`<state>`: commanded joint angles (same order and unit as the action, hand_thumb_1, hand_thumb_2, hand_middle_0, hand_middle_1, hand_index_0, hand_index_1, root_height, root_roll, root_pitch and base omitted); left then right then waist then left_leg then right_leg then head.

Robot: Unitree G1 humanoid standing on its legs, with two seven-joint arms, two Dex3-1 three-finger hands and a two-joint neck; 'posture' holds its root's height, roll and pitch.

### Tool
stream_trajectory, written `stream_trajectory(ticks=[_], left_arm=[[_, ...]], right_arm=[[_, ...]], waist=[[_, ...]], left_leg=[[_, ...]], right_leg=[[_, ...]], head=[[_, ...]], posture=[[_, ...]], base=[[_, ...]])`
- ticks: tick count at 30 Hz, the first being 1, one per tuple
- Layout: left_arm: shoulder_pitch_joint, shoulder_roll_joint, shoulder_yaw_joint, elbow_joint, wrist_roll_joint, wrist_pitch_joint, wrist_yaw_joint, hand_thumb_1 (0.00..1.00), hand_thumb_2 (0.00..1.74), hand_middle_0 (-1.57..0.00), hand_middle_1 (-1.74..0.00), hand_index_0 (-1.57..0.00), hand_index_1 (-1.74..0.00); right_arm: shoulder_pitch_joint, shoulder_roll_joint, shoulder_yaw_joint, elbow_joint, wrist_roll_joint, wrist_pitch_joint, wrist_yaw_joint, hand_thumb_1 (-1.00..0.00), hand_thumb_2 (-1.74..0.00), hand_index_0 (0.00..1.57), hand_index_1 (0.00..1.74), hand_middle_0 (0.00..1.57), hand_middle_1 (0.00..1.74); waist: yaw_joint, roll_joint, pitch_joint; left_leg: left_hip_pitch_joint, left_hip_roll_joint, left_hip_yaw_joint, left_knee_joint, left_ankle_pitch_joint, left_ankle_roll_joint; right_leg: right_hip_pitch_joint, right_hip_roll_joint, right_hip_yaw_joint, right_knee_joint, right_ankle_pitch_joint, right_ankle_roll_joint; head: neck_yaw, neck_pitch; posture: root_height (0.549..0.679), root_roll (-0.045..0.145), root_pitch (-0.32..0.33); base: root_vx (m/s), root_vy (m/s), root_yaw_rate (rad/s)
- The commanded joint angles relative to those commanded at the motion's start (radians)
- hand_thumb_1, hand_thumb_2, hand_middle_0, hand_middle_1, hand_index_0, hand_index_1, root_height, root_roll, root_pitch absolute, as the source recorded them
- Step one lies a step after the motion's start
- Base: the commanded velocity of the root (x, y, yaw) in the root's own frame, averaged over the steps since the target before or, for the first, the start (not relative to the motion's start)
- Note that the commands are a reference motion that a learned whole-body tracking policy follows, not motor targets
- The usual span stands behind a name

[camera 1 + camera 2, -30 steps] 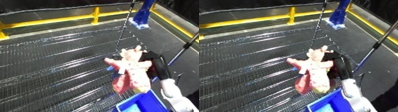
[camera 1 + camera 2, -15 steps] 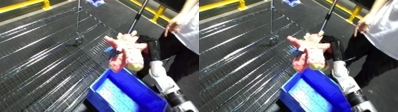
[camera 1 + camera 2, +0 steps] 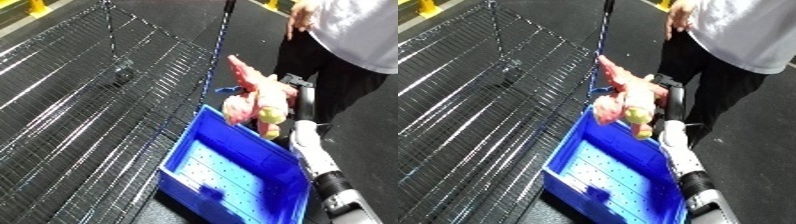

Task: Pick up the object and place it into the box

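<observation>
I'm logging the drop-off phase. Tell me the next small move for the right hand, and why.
Probably lower the right hand slightly toward the bin's middle, then release. The pink plush toy hangs from it above the far rim of the blue bin, not yet inside.

No lettering, label, brand, number or sign can be read anywhere: not on the blue bin [image 3: 233,176], the pink toy [image 3: 256,95] or the wire table [image 3: 80,105].
</observation>
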<state>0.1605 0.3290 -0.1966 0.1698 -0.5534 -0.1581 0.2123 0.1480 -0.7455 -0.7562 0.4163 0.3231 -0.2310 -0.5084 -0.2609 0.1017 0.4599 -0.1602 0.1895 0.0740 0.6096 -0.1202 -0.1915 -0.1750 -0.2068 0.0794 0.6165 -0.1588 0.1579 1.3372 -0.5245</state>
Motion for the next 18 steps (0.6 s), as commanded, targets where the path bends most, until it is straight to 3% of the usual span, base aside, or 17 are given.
stream_trajectory(ticks=[14, 18], left_arm=[[0.019, 0.007, 0.021, -0.016, 0.010, -0.004, -0.003, 1.00, 1.74, -1.57, -1.74, -1.57, -1.74], [0.024, 0.007, 0.026, -0.019, 0.012, -0.002, -0.002, 1.00, 1.74, -1.57, -1.74, -1.57, -1.74]], right_arm=[[0.010, 0.040, 0.011, 0.048, 0.036, -0.010, 0.013, 0.00, 0.00, 0.00, 0.00, 0.00, 0.00], [0.012, 0.048, 0.016, 0.043, 0.037, -0.011, 0.015, 0.00, 0.00, 0.00, 0.00, 0.00, 0.00]], waist=[[0.005, 0.005, -0.018], [0.009, 0.003, -0.019]], left_leg=[[0.013, 0.005, 0.012, -0.035, 0.005, -0.0024], [0.016, 0.006, 0.012, -0.041, 0.007, -0.0028]], right_leg=[[0.004, 0.0092, -0.004, -0.015, -0.018, 0.0011], [0.005, 0.0104, -0.005, -0.016, -0.020, 0.0008]], head=[[-0.020, -0.001], [-0.016, 0.001]], posture=[[0.649, 0.081, -0.228], [0.649, 0.080, -0.226]], base=[[0.005, -0.004, -0.008], [0.006, -0.007, 0.011]])
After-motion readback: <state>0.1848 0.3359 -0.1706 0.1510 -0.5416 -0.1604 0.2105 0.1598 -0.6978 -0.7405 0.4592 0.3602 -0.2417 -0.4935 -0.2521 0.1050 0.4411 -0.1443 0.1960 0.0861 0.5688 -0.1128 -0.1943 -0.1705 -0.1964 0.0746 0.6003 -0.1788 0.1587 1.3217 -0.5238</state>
